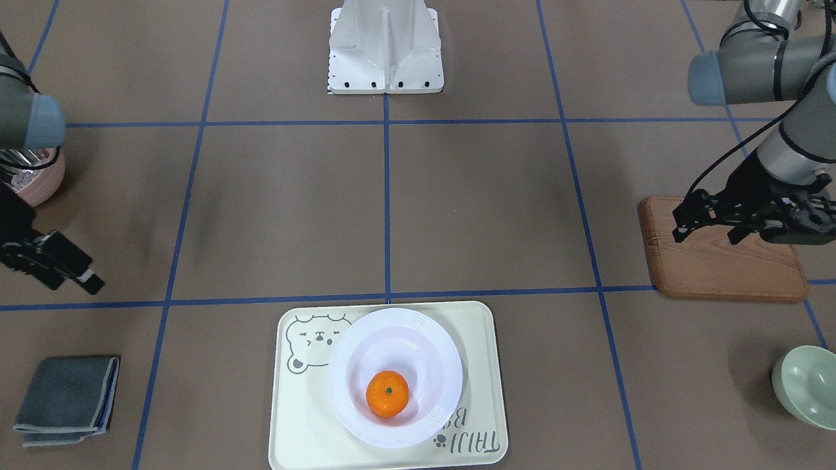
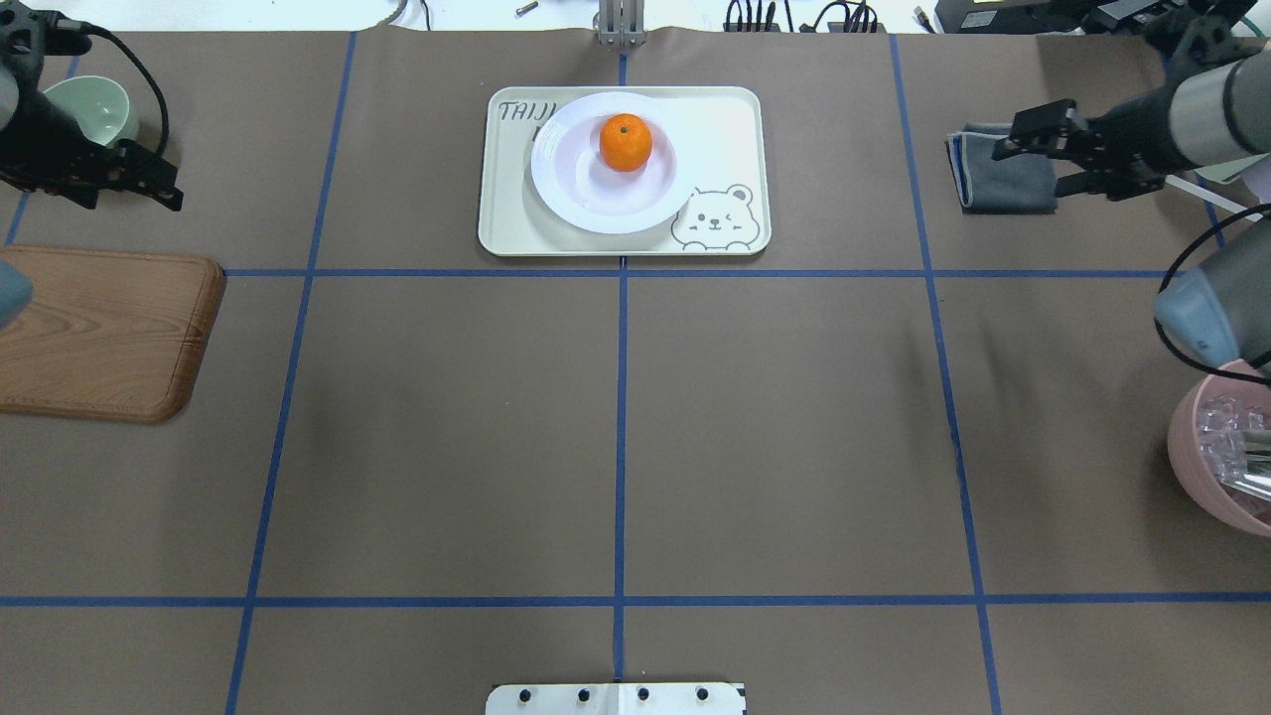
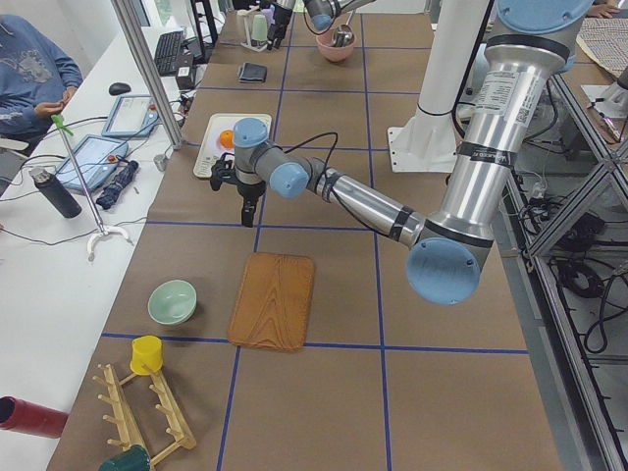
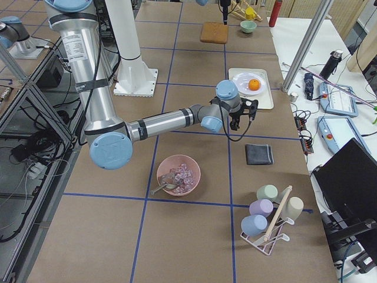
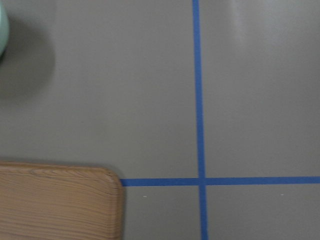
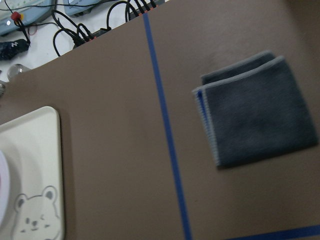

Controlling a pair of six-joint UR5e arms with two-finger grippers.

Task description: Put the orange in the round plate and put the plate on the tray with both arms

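The orange [image 1: 387, 393] lies inside the white round plate [image 1: 431, 352], and the plate rests on the cream tray [image 1: 480, 339] with the bear drawing. From overhead the orange [image 2: 626, 143] sits in the plate [image 2: 581, 204] on the tray [image 2: 730, 119] at the table's far middle. My left gripper [image 2: 159, 179] hangs open and empty far to the tray's left, above the wooden board's far edge. My right gripper [image 2: 1028, 164] is open and empty far to the tray's right, over the grey cloth. In the right wrist view only the tray's [image 6: 35, 165] bear corner shows.
A brown wooden board [image 2: 99, 333] lies at the left and a pale-green bowl [image 2: 94, 104] behind it. A folded grey cloth [image 2: 1003, 174] and a pink bowl [image 2: 1206, 477] of clear pieces are at the right. The white robot base [image 1: 385, 46] stands at the near middle edge.
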